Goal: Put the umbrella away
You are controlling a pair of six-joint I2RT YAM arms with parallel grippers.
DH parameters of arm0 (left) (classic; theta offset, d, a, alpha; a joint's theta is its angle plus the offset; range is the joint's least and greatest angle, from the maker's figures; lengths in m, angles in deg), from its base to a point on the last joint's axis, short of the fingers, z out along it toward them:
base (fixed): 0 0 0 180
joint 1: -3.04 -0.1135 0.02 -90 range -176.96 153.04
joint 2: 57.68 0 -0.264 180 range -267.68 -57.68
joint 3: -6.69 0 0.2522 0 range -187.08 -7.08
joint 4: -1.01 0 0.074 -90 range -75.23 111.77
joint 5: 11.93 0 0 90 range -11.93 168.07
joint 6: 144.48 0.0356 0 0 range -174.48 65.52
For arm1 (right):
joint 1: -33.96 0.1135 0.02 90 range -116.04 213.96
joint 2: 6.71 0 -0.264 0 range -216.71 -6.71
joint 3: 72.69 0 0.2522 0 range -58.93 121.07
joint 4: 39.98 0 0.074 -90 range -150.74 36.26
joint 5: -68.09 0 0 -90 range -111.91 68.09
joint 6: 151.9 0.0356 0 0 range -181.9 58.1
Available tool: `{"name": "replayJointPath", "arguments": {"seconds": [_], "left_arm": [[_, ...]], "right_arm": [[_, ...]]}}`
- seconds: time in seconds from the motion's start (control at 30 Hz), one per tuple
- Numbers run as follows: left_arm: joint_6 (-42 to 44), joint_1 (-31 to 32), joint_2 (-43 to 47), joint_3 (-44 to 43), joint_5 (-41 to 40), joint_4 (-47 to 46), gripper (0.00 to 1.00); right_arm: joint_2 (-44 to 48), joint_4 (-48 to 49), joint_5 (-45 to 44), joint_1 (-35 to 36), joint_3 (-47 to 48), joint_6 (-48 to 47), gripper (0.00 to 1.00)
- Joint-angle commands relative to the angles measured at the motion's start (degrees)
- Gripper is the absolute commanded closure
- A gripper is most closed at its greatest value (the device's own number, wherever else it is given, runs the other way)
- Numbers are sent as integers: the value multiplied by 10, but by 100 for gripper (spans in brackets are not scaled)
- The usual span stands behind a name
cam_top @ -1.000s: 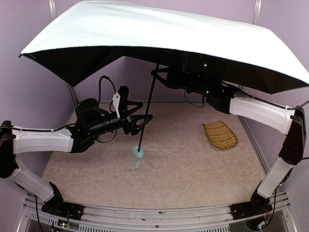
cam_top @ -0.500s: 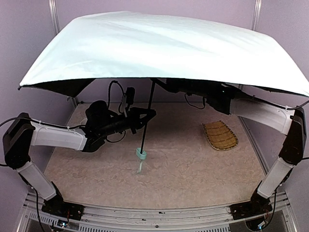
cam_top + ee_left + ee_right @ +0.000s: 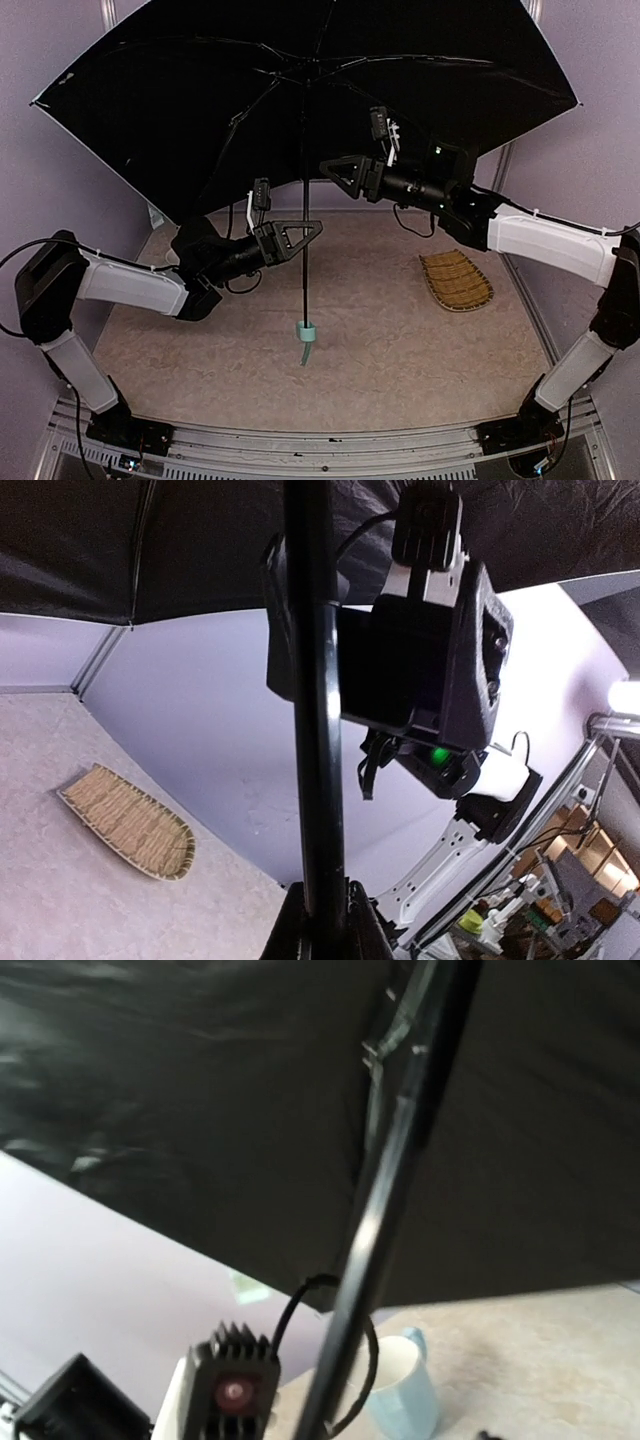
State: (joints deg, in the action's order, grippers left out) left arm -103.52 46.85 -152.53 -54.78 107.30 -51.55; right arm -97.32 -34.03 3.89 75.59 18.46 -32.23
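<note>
The umbrella (image 3: 200, 110) stands open and tipped back, its black underside facing the top camera. Its thin black shaft (image 3: 303, 150) runs straight down to the pale green handle (image 3: 306, 331), which hangs just above the table. My left gripper (image 3: 300, 232) is shut on the shaft's lower part; in the left wrist view the shaft (image 3: 315, 680) rises from between the clamped jaws. My right gripper (image 3: 332, 171) is higher up, beside the shaft, open and off it. One of its fingers (image 3: 390, 670) shows behind the shaft. In the right wrist view the shaft (image 3: 385, 1220) is a blurred bar.
A woven straw tray (image 3: 456, 280) lies on the table at the right, also in the left wrist view (image 3: 125, 820). A light blue cup (image 3: 400, 1400) stands on the table below the canopy. Purple walls close in the back and sides.
The canopy has swung from mint top up to black underside toward the camera. The left gripper has closed on the shaft. The right gripper has let go and opened.
</note>
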Motion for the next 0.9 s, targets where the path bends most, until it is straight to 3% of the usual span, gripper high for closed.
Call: {"name": "replayJointPath", "arguments": {"seconds": [0.0, 0.3, 0.53, 0.73, 0.87], "left_arm": [[-99, 0, -19, -14, 22, -130, 100], [-117, 2, -43, -25, 21, -121, 100], [-101, 5, -55, -36, 24, -110, 100], [-73, 22, -63, -37, 19, -109, 100], [-83, 25, -68, -33, 23, -144, 100]], "right_arm": [[30, 31, -26, -12, -34, -13, 34], [59, 56, -43, -53, -99, 19, 33], [46, 79, -18, -66, -89, 27, 32], [-22, 256, 29, -97, -48, 193, 31], [-109, 278, 24, -94, 42, 284, 24]]}}
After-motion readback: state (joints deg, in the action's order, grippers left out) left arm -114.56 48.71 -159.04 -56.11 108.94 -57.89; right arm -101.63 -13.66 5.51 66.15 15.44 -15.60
